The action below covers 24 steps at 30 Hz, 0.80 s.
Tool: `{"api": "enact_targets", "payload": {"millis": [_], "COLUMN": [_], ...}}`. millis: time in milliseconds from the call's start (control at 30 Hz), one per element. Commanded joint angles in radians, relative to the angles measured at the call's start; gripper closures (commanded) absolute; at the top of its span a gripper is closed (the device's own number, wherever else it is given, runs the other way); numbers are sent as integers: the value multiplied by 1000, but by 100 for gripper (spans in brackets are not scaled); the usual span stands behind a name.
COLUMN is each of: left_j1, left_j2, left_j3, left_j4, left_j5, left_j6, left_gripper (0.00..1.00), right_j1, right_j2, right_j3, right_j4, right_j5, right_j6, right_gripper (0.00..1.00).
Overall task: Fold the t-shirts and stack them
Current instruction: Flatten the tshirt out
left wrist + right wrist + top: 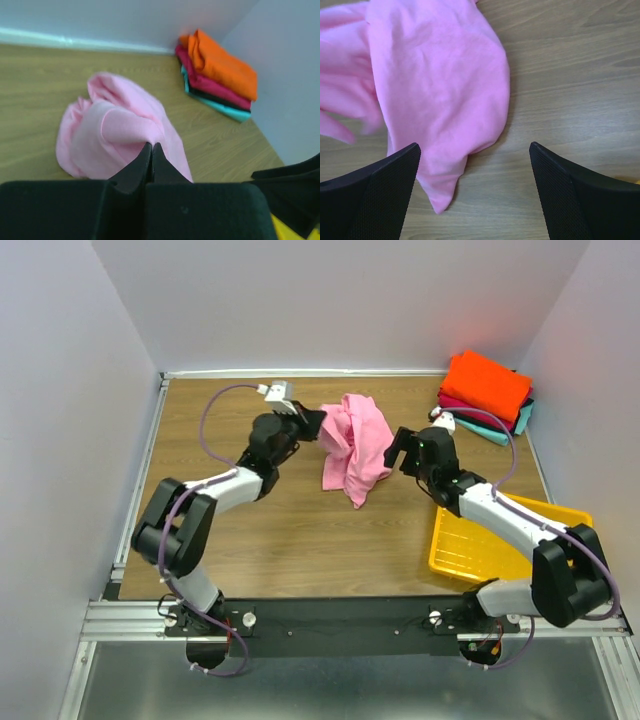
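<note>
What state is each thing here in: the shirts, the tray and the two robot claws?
pink shirt: crumpled, not folded, pinched at one edge.
shirt pile: folded and stacked in the far right corner, orange on top.
left gripper: shut on the pink shirt.
right gripper: open, holding nothing.
yellow tray: flat on the table, partly under the right arm.

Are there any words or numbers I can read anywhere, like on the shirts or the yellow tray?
No words or numbers can be read in any view.
pink t-shirt: plain, no print showing.
folded stack of t-shirts: plain colours, no print showing.
yellow tray: no label visible.
white plug near the back edge: too small to tell whether it has any marking.
</note>
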Motion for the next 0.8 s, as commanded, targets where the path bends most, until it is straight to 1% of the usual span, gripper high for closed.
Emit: {"api": "enact_targets", "payload": {"millis": [0,33,67,100,133,167,233,267,300,367,467,567,633,767], "left_j1": [89,131,148,159,169,172,164,161,156,143,109,81,77,67], "left_j2": [-95,-93,-92,-90,-88,-88,-98,-104,-108,-119,-131,-142,-150,-142], "left_j3": [-68,-94,-103,-114,-132,-142,-165,-169,-177,-203,-223,-237,-260,-257], "left_j4": [40,41,38,23,18,11,-11,-25,-46,-57,-97,-172,-213,-284], "left_j5": [-19,-1,7,9,6,-2,-26,-45,-62,-109,-172,-261,-313,-349], "left_j6": [29,24,24,25,32,38,67,76,81,93,117,134,125,124], "left_gripper": [100,100,98,93,82,60,44,33,29,27,26,26,27,30], "right_j1": [3,9,11,12,13,13,13,14,13,14,14,14,14,14], "right_j2": [68,78,98,106,112,118,126,125,125,117,102,86,80,75], "right_j3": [20,26,30,38,40,43,44,43,41,40,32,24,20,18], "right_j4": [52,57,59,62,63,66,69,72,74,77,82,82,83,85], "right_j5": [-114,-128,-134,-140,-145,-154,-160,-165,-166,-174,-179,-180,-179,-183], "right_j6": [-10,-12,-12,-12,-14,-15,-14,-14,-14,-14,-12,-12,-9,-9], "right_gripper": [5,5,5,5,5,5,5,5,5,5,5,5,5,5]}}
